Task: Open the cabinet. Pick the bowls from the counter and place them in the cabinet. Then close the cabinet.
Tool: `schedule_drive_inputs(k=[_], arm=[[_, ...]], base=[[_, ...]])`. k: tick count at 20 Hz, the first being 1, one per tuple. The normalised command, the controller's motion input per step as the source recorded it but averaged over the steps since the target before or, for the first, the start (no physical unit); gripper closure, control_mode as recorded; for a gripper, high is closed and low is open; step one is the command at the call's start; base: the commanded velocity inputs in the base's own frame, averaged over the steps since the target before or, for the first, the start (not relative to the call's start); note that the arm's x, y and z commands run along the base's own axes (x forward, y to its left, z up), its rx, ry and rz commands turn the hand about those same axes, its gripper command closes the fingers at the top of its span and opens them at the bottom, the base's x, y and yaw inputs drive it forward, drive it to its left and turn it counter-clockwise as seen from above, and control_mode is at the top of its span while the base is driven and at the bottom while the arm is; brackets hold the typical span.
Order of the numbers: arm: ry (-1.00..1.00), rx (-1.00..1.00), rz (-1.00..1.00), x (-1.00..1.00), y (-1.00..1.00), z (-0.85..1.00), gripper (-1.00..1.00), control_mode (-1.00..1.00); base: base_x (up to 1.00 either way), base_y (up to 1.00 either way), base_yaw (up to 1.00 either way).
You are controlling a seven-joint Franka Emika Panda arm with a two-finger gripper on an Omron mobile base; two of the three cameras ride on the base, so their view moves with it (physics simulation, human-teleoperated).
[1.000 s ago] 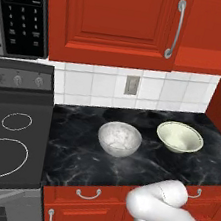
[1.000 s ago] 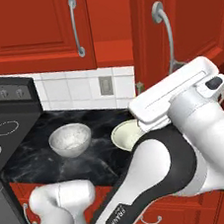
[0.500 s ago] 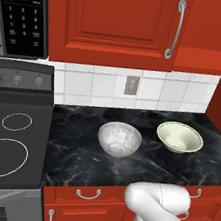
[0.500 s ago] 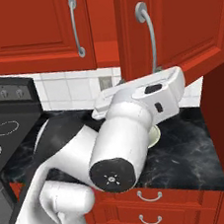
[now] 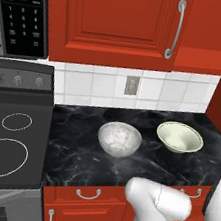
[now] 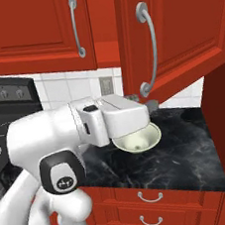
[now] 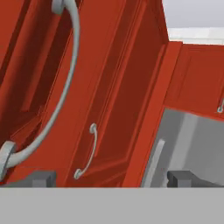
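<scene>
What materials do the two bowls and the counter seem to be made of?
Grey-white bowl: probably stone, mottled, slightly glossy surface.
Cream bowl: likely glazed ceramic, smooth, even colour.
Counter: looks like polished black marble, thin white veins and reflections.

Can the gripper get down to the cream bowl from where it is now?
Probably yes. The gripper stands open, pointing sideways and not above the cream bowl, below the swung-out cabinet door's handle. Nothing lies between them, and the grey bowl sits apart on the counter.

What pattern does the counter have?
Glossy black marble with thin white veins, on the counter, clearest in the left base view.
</scene>
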Motion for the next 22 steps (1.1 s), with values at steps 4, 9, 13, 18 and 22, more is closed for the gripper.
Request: schedule_drive_inputs(k=[4,9,13,18,22], arm=[[-0.23,0.04,-0.51,-0.45,0.91,0.00,-1.00,-1.00],[-0.27,-0.04,-0.14,-0.04,0.65,0.14,-1.00,-1.00],[-0.26,-0.01,0.00,0.11,0.01,0.12,-1.00,-1.00],[-0.19,0.00,0.00,0.29,0.00,0.03,-1.00,-1.00],[-0.12,0.00,0.00,0.14,0.51,0.00,-1.00,-1.00]], base=[[0.00,0.00,0.00],[0.00,0.00,0.00],[0.00,0.00,0.00],[0.00,0.00,0.00],[0.00,0.00,0.00]])
